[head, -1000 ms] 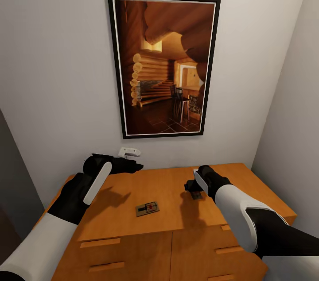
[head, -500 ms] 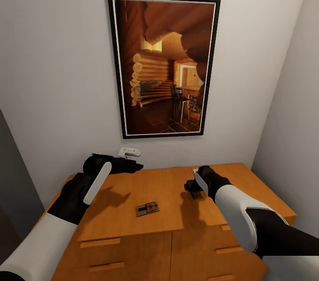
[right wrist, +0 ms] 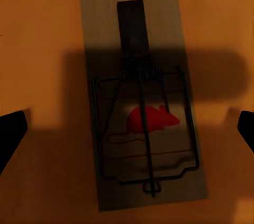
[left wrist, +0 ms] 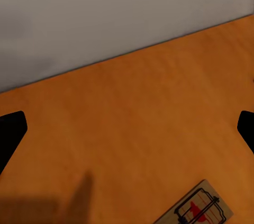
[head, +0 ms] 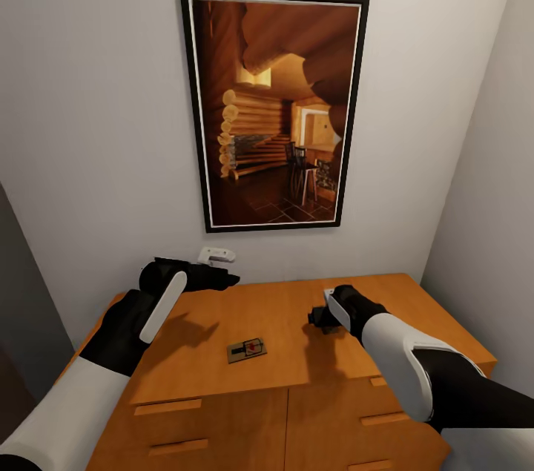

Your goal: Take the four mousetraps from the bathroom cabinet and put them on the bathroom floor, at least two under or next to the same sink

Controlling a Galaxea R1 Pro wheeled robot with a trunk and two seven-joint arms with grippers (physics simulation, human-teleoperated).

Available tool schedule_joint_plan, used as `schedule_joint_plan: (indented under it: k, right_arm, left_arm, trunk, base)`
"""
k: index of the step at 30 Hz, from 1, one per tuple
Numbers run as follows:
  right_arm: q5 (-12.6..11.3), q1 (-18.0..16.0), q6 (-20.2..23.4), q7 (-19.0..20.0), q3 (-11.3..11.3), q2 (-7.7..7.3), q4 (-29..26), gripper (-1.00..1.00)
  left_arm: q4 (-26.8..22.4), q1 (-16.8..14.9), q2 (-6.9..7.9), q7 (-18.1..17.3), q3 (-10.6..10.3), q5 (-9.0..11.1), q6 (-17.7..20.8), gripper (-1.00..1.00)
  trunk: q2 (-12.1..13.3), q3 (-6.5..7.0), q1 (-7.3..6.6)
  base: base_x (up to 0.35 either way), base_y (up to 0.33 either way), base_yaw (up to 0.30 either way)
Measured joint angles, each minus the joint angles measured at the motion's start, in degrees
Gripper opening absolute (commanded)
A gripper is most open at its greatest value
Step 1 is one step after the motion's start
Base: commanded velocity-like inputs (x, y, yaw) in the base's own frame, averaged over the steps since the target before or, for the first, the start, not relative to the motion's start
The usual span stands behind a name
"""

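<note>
The right gripper (head: 320, 318) was held open over a mousetrap (right wrist: 142, 94) (on the cabinet (head: 289, 352)); jaws should've been centred across its width before closing.

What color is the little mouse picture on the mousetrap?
Red. The mouse shape on the mousetrap shows best in the right wrist view.

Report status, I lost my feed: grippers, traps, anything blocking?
Left gripper open, above cabinet top. Right gripper open, poised over a mousetrap. Second mousetrap lies mid-top. Nothing blocking.
</note>
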Motion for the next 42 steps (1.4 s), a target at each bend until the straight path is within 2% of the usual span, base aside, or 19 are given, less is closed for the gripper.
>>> schedule_joint_plan:
  k: [12,13,19,30,36,37,39,40,42]
  right_arm:
    - [-1.4,0.0,-0.2,1.0,0.1,-0.30,0.3,1.00]
    - [-1.5,0.0,-0.2,1.0,0.1,-0.31,0.3,-1.00]
    - [-1.1,0.0,-0.2,1.4,0.4,-0.37,0.8,-1.00]
    - [-0.5,0.0,-0.2,2.9,0.7,-1.79,0.8,-1.00]
    - [-1.9,0.0,1.0,3.2,-0.5,-2.20,0.3,-1.00]
    - [-1.0,0.0,2.0,3.2,0.0,-2.82,-0.7,-1.00]
    - [-1.0,0.0,7.6,3.2,0.0,-3.66,-7.5,-1.00]
    - [-1.1,0.0,16.5,3.1,-0.1,-3.92,-15.0,-1.00]
    - [-1.0,0.0,23.1,3.0,-0.1,-4.02,-24.2,-1.00]
  left_arm:
    - [0.0,0.0,0.00,0.0,0.0,0.0,0.0,1.00]
    - [0.0,0.0,0.00,0.0,0.0,0.0,0.0,1.00]
    - [0.0,0.0,0.00,0.0,0.0,0.0,0.0,1.00]
    - [0.0,0.0,-0.01,0.0,0.0,0.0,0.0,1.00]
    - [0.0,0.0,-0.01,0.0,0.0,0.0,0.0,1.00]
    - [0.0,0.0,-0.01,0.0,0.0,0.0,0.0,1.00]
    - [0.0,0.0,-0.06,0.0,0.0,-0.1,0.0,1.00]
    - [-0.1,0.0,-0.27,0.0,0.0,0.0,0.0,1.00]
    - [-0.1,0.0,-0.44,0.0,0.0,-0.1,0.0,1.00]
  trunk:
    - [0.0,0.00,0.00]
    - [0.0,0.00,0.00]
    - [0.0,0.01,0.00]
    - [0.0,0.01,0.00]
    - [0.0,0.01,0.00]
    - [0.0,0.00,0.00]
    - [0.0,0.01,0.00]
    - [0.0,-0.01,0.00]
    - [0.0,0.01,0.00]
  base:
    - [0.000,0.000,0.000]
    - [0.000,0.000,0.000]
    - [0.000,0.000,0.000]
    - [0.000,0.000,0.000]
    - [0.000,0.000,0.000]
    - [0.000,0.000,0.000]
    - [0.000,0.000,0.000]
    - [0.000,0.000,0.000]
    - [0.000,0.000,0.000]
